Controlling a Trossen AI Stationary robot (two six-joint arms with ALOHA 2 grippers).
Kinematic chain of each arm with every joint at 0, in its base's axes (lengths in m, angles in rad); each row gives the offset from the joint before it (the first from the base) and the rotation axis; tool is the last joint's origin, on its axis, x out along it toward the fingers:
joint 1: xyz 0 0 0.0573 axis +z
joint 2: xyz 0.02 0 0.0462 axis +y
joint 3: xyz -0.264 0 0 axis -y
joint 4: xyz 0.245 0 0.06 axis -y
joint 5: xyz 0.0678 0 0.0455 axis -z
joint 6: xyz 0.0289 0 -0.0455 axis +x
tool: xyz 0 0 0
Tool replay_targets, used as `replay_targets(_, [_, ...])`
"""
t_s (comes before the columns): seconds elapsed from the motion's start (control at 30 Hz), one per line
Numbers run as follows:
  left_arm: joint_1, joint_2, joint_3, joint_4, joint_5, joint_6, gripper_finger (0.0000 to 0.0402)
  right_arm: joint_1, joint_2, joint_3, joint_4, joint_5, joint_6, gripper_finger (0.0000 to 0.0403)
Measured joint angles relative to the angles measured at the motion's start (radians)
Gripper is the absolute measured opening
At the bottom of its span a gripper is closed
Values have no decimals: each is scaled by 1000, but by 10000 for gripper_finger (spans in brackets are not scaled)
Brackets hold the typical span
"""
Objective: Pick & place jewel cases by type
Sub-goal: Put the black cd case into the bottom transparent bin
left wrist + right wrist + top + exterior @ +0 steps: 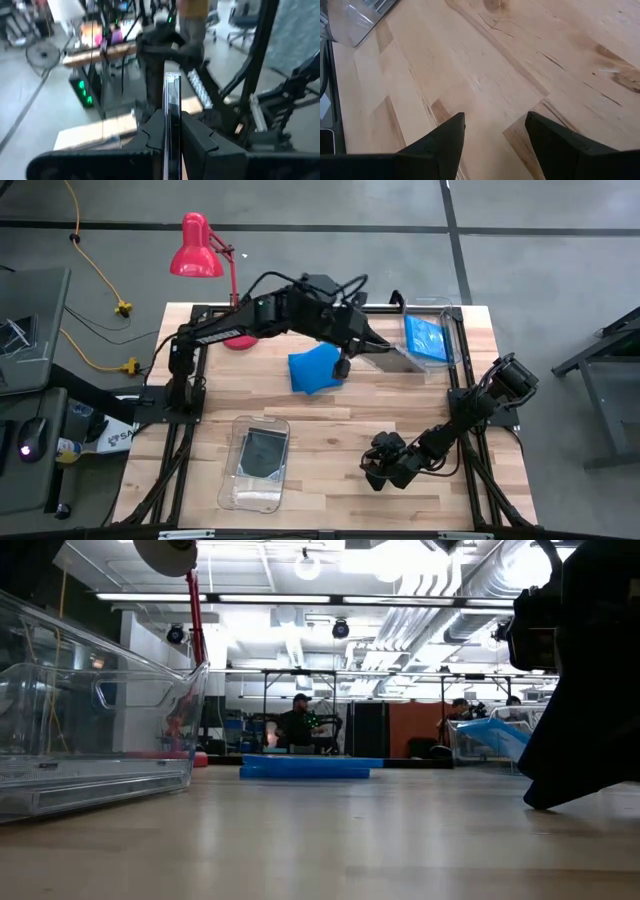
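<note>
Left tool (pixel 372 350) clamped on dark jewel case (pixel 393 360), held above bench beside far bin (pixel 448 308) with blue case (pixel 428 338) inside. Left wrist view alone shows that case edge-on between fingers (pixel 197 137). Blue cases (pixel 315 369) piled mid-bench; low view shows them lying flat. Near bin (pixel 241 485) holds dark case (pixel 264 451). Right tool (pixel 495 131) spread open, empty, over bare wood bench (pixel 330 445) near front-right edge. Red lamp (pixel 198 248) at far-left corner.
</note>
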Motion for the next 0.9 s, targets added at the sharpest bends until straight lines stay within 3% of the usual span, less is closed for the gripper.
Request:
replay_targets(0.43, [0, -94, 0, 212, 135, -1, 30, 0, 0, 0, -3, 10, 0, 211])
replay_targets(0.9, [0, -190, 0, 311, 234, 23, 30, 0, 0, 0, -3, 14, 0, 211])
